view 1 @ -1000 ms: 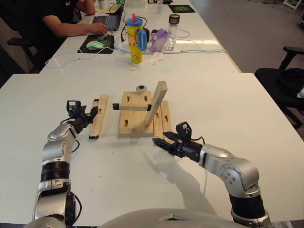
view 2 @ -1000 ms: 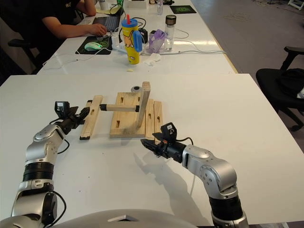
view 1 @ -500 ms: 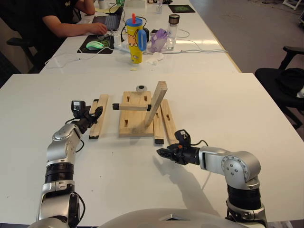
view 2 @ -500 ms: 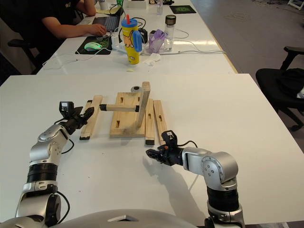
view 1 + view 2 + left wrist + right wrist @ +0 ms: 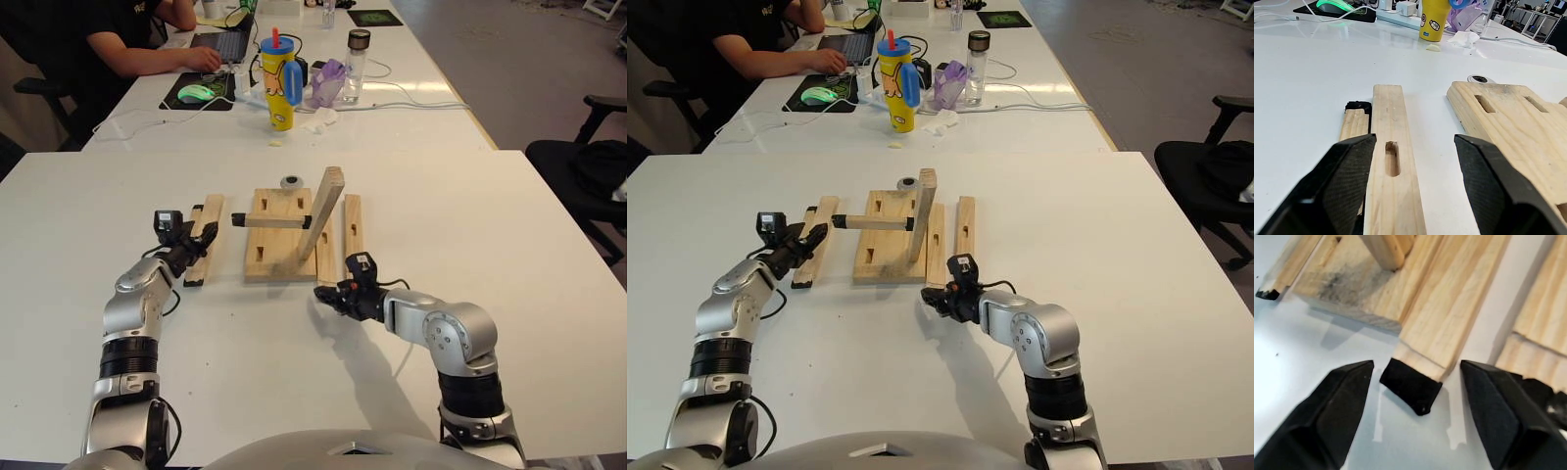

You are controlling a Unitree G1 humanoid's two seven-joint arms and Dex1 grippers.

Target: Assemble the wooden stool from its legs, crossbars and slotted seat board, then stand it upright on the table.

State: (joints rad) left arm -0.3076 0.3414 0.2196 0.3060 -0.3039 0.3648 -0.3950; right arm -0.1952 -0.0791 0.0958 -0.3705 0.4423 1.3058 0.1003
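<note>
The slotted seat board [image 5: 274,240] lies flat mid-table. One leg [image 5: 323,211] stands tilted in it, with a crossbar [image 5: 266,221] jutting from that leg toward my left. A second leg [image 5: 1449,318] lies flat against the board's right edge, its black-tipped end [image 5: 1410,387] between the fingers of my open right gripper [image 5: 328,297]. A third leg [image 5: 352,223] lies farther right. On the board's left lies a slotted leg [image 5: 1392,166] with a thinner black-tipped piece [image 5: 1353,125] beside it. My left gripper [image 5: 191,252] is open above that leg's middle.
A small grey round object [image 5: 291,182] sits just behind the board. The far table holds a yellow cup [image 5: 279,83], a bottle [image 5: 355,64], cables and a laptop, with a person seated there. A black chair [image 5: 588,166] stands off the table's right edge.
My right gripper swung back down to the black end of the leg beside the board. The outer right leg shifted away from the board. My left gripper crept to the right over the left leg.
</note>
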